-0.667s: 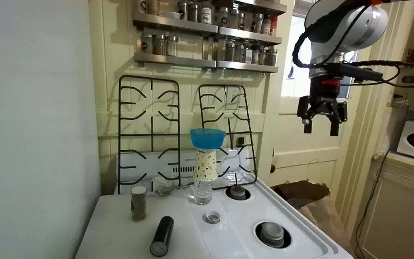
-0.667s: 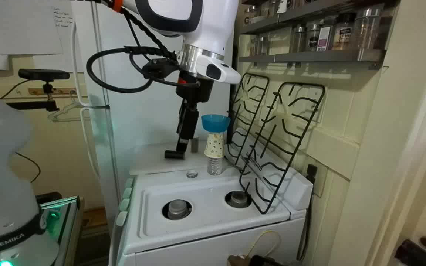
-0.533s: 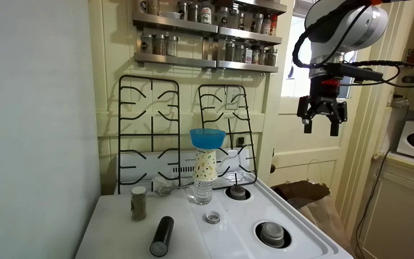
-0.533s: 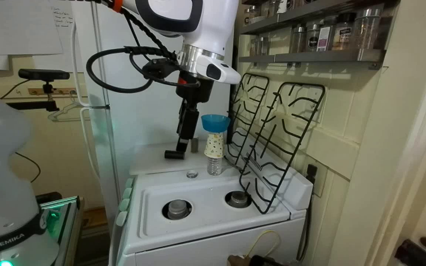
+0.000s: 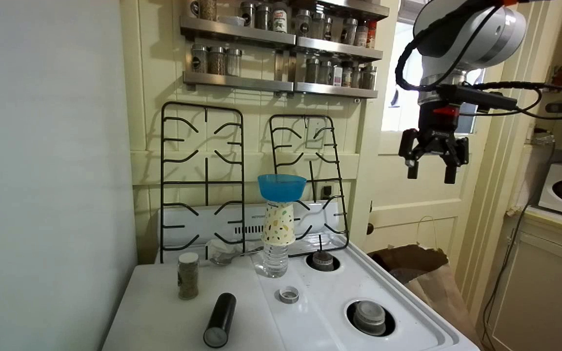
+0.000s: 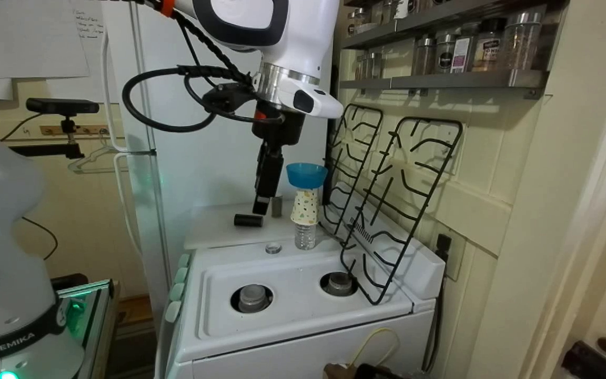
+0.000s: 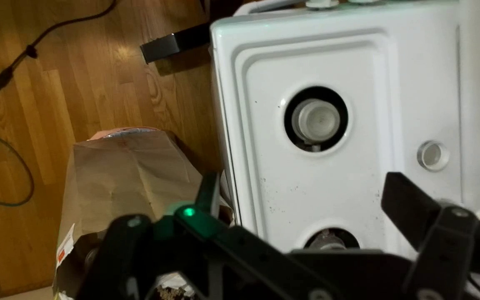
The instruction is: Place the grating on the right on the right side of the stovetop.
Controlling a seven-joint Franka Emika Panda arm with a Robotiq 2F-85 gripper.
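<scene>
The white stovetop [image 6: 298, 308] has a shallow sunken area on its right half. A white board [image 5: 164, 312] covers the stovetop's left half. The grating [image 5: 313, 181], a black metal frame, stands tilted back at the stovetop's right rear, its lower end down on the surface. A matching grate [image 5: 207, 182] leans likewise at the stovetop's left rear. A brown paper bag [image 7: 119, 177] is below the stovetop, just beside its right edge. The gripper [image 5: 431, 174] hangs in the air, higher than the stovetop, its two fingers spread with a gap between. At the stovetop's rear middle, a blue bowl [image 5: 281, 190] sits on a speckled cup [image 5: 279, 224] turned upside down over a clear bottle [image 5: 275, 263]. A spice jar [image 5: 188, 278] stands and a black tube [image 5: 220, 319] lies at the stovetop's left. Two round burners [image 5: 370, 317] sit in the stovetop's right half; a small cap [image 5: 289, 298] rests near its middle.
</scene>
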